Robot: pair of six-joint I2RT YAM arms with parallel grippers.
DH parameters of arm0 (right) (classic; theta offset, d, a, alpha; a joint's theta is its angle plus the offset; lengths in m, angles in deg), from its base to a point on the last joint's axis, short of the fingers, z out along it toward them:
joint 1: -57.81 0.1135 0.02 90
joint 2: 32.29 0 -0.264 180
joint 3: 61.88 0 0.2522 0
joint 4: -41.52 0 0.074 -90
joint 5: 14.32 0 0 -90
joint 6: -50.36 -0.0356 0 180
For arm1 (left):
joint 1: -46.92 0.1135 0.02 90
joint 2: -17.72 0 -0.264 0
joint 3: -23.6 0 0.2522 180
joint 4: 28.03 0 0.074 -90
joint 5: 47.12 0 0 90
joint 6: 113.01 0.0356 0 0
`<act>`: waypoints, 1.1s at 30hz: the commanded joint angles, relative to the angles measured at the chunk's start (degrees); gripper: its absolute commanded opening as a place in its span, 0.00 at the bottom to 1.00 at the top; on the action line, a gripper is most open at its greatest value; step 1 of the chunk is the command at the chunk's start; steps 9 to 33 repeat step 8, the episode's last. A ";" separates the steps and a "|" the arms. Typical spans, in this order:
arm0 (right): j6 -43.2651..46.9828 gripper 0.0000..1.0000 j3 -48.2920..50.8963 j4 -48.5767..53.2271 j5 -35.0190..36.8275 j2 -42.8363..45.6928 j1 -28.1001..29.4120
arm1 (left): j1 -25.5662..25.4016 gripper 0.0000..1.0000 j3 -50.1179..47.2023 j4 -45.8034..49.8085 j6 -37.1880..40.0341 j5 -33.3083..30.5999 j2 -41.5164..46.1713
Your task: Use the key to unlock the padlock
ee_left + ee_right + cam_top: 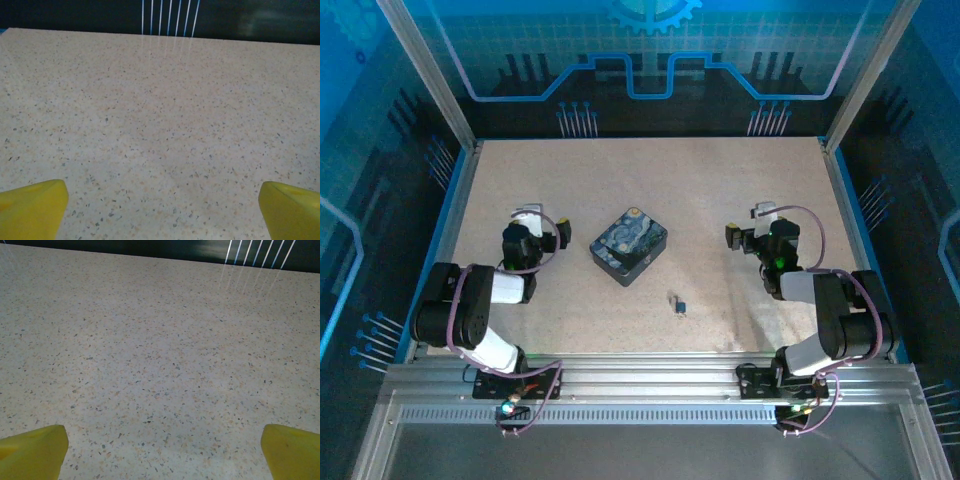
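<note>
The padlock (680,307) is a tiny blue block lying on the speckled table, near the front and just right of centre. A thin dark speck, the key (673,297), lies right beside its upper left. My left gripper (528,212) rests far to the left of them, my right gripper (764,212) to the right and further back. In the left wrist view the left gripper (162,212) stands open, its yellow fingertips (32,207) wide apart over bare table. The right gripper (162,455) is open too, with nothing between its fingertips (292,452).
A rectangular tin (628,246) painted with a swirling blue-and-yellow night sky sits mid-table, between the two arms and behind the padlock. Blue-edged walls (450,215) border the table on the left, right and back.
</note>
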 commanded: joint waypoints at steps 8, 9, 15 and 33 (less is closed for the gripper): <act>0.53 1.00 -1.13 -0.04 0.29 -0.69 0.72 | 0.11 0.99 0.49 1.50 -0.40 -0.03 0.66; 0.53 1.00 -1.13 -0.04 0.29 -0.69 0.72 | 0.11 0.99 0.49 1.50 -0.40 -0.03 0.66; 0.53 1.00 -1.13 -0.04 0.29 -0.69 0.72 | 0.11 0.99 0.49 1.50 -0.40 -0.03 0.66; 0.53 1.00 -1.13 -0.04 0.29 -0.69 0.72 | 0.11 0.99 0.49 1.50 -0.40 -0.03 0.66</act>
